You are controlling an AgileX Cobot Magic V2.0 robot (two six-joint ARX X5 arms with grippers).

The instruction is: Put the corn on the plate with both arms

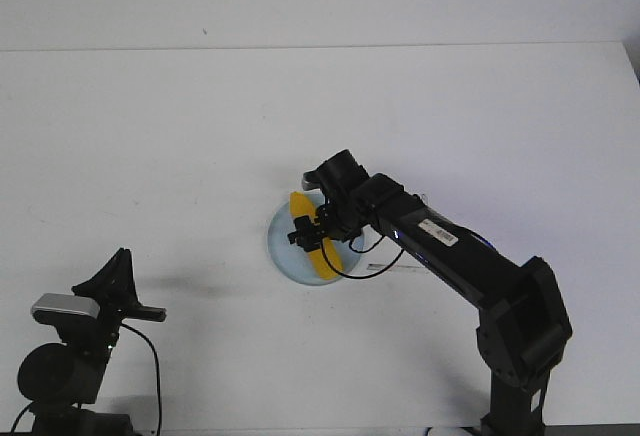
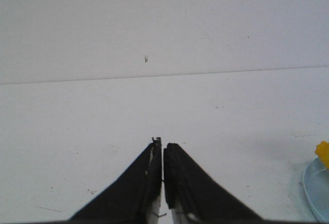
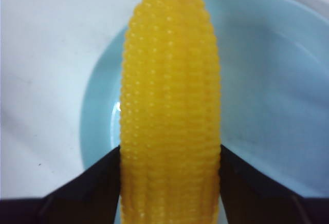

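Front view: right gripper (image 1: 318,233) clamped on corn (image 1: 308,218), over plate (image 1: 283,248). Left wrist view: left gripper (image 2: 163,154) closed, empty, well apart from plate. Right wrist view: early release risks rolling off plate's rim.

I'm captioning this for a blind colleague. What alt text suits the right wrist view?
A bumpy yellow toy corn cob fills the view, gripped between the right gripper's two black fingers, over a round pale-blue plastic plate on a white table.
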